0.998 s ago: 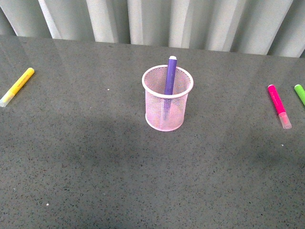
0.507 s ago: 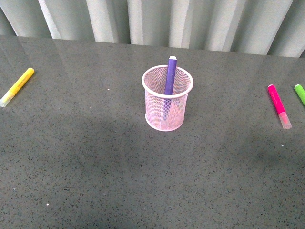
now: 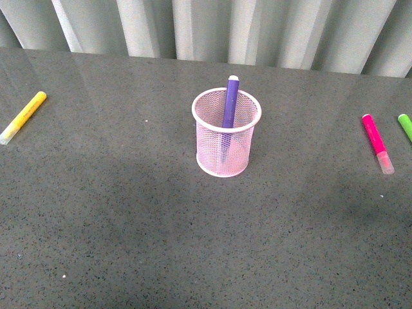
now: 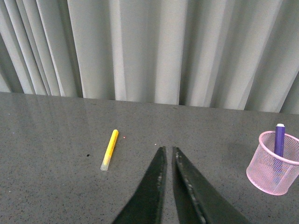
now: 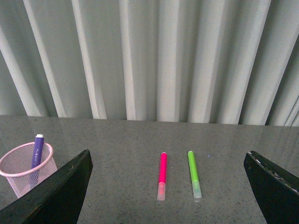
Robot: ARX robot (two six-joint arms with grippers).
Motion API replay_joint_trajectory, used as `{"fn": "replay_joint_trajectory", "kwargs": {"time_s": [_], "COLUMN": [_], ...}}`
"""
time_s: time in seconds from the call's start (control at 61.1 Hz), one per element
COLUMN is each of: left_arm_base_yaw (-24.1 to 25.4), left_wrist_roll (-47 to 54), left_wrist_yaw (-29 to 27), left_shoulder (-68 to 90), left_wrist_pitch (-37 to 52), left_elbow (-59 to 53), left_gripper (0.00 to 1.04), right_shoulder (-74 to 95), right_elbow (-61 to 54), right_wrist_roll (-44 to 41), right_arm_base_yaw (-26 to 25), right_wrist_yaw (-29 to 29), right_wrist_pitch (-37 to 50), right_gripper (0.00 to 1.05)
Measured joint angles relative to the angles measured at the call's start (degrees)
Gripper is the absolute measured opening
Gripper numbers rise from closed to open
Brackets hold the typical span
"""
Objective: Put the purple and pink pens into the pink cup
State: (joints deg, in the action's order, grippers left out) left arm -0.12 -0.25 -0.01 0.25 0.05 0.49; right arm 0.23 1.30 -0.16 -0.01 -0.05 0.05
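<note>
**Purple pen in the cup, pink pen out on the table**

The pink cup (image 3: 212,153) stands upright at the middle of the dark grey table (image 3: 193,244). The purple pen (image 3: 230,100) is inside it, leaning against the far rim, with its pale end sticking out above the top.

The pink pen (image 3: 375,140) lies flat on the table, well to the right of the cup, with its translucent cap pointing toward the near edge. Just beside it, further right, is a green marker (image 3: 405,125), close to the pink pen but not touching it. A yellow marker (image 3: 24,116) lies at the far left, well away from everything else. A pale pleated curtain (image 3: 206,26) hangs along the far edge of the table.

Neither arm shows in the front view. In its wrist view, the left gripper (image 4: 168,149) has its dark fingers drawn almost together, with only a thin slit between them and nothing in it. The right gripper (image 5: 168,156) has its jaws spread wide and is empty. In its wrist view the pink pen and green marker lie on the table between the two fingers, untouched.
</note>
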Motion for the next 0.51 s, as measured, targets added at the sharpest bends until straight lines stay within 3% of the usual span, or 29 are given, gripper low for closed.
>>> {"fn": "replay_joint_trajectory", "kwargs": {"time_s": [0.229, 0.262, 0.327, 0.393, 0.507], "left_arm_base_yaw": [0.0, 0.0, 0.0, 0.0, 0.0], "left_wrist_roll": [0.0, 0.0, 0.0, 0.0, 0.0], "left_wrist_yaw": [0.0, 0.0, 0.0, 0.1, 0.0], "left_shoulder": [0.0, 0.0, 0.0, 0.0, 0.0], "left_wrist_pitch": [0.0, 0.0, 0.0, 0.0, 0.0], "left_elbow": [0.0, 0.0, 0.0, 0.0, 0.0], "left_gripper": [0.54, 0.6, 0.72, 0.83, 1.0], "right_shoulder": [0.0, 0.9, 9.9, 19.6, 35.1], "right_elbow": [0.0, 0.4, 6.5, 10.1, 13.3], "right_wrist_roll": [0.0, 0.8, 4.9, 6.2, 4.6], "right_arm_base_yaw": [0.0, 0.5, 1.3, -2.9, -10.7], "right_wrist_yaw": [0.0, 2.0, 12.4, 13.2, 8.8], "right_wrist_pitch": [0.0, -1.6, -15.9, -22.1, -14.3], "right_gripper": [0.98, 0.98, 0.98, 0.98, 0.98]}}
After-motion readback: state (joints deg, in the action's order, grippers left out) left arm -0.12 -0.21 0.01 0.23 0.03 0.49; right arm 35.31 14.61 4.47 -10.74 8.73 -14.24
